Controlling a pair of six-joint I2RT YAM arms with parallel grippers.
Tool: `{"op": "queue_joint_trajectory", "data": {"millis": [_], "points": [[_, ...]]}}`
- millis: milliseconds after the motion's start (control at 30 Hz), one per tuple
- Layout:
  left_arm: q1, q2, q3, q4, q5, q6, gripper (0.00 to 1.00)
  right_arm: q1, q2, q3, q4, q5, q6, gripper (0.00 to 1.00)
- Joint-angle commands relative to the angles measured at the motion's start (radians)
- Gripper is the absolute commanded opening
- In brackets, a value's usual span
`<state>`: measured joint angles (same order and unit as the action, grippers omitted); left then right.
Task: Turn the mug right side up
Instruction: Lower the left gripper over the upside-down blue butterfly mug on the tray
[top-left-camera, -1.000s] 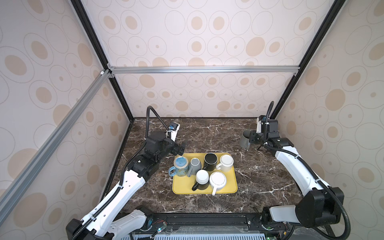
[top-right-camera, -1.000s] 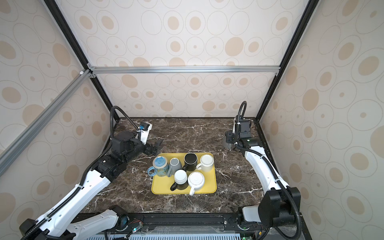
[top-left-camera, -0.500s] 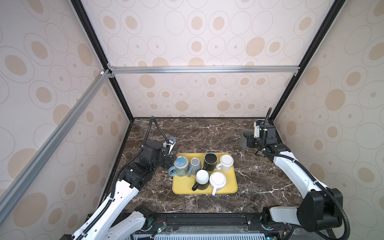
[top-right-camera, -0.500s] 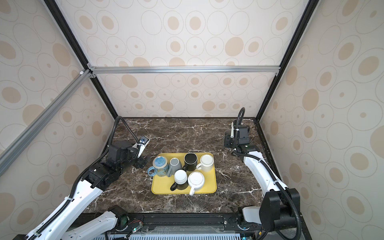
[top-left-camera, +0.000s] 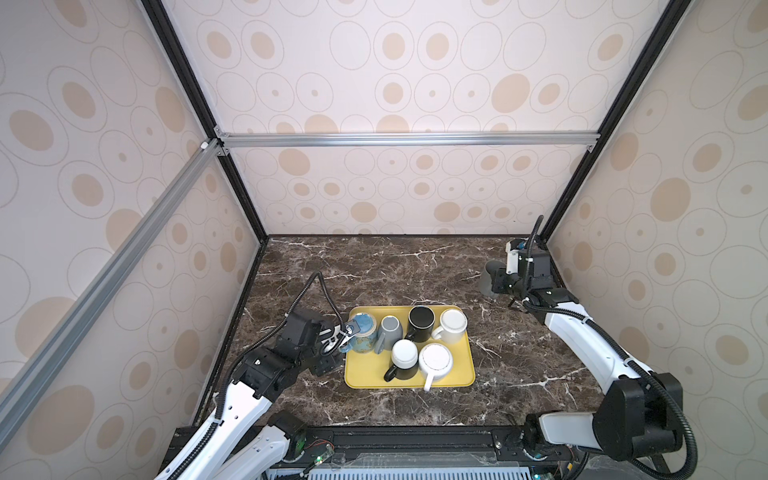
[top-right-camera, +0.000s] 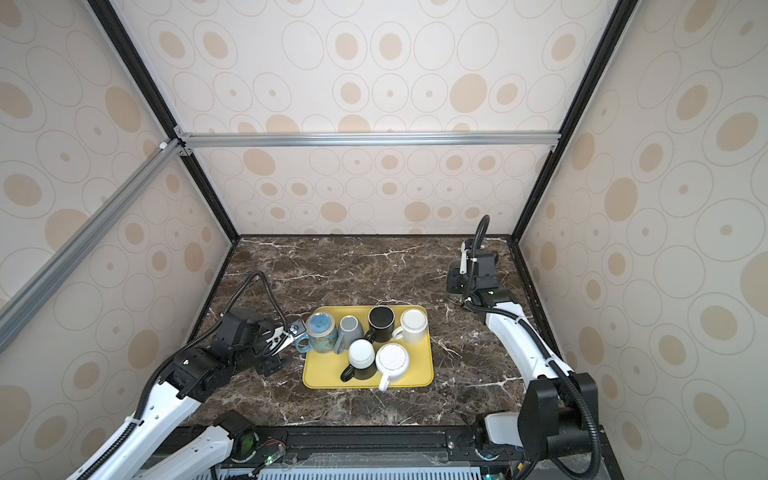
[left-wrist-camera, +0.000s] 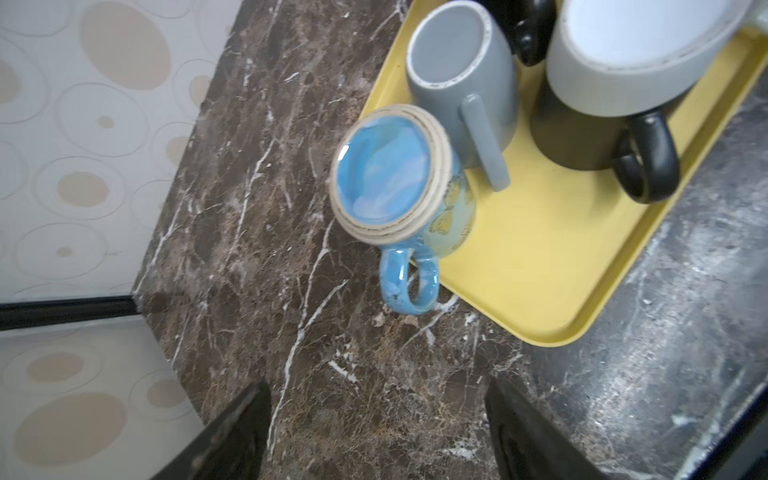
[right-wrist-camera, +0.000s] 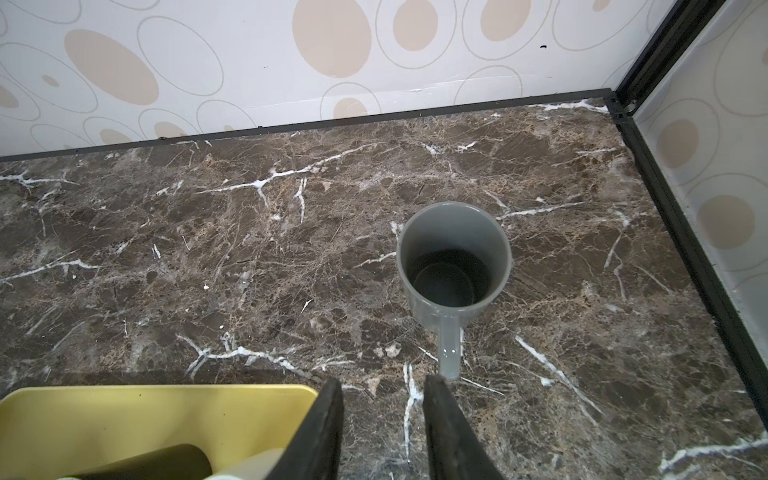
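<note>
the inverted blue glazed ceramic mug (left-wrist-camera: 384, 172) is faced handle-first by the nearer left gripper (left-wrist-camera: 374, 401); jaws are spread, empty

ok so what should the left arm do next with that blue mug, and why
Probably ease the left gripper forward and close it on the handle of the blue mug. It stands base-up at the edge of the yellow tray, handle toward the open jaws, which have not reached it. The grey mug by the right gripper is upright on the table, so it looks done.
</note>
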<state>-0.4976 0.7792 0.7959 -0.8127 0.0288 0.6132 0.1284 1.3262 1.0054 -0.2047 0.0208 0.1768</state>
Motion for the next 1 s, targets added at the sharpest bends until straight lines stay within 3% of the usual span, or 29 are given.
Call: {"op": "queue_joint_trajectory", "data": {"millis": [0,167,967], "points": [[-0.001,0.034,0.025,-0.024,0.126,0.058,0.82,0.007,0.01,-0.005,0.013,-0.005,0.008,0.35],[-0.001,0.076,0.018,0.035,0.188,0.054,0.83,0.011,0.002,-0.008,0.011,-0.009,0.015,0.35],[0.06,0.314,0.059,0.142,0.173,-0.024,0.81,0.014,-0.013,-0.037,0.043,-0.019,0.036,0.36]]}}
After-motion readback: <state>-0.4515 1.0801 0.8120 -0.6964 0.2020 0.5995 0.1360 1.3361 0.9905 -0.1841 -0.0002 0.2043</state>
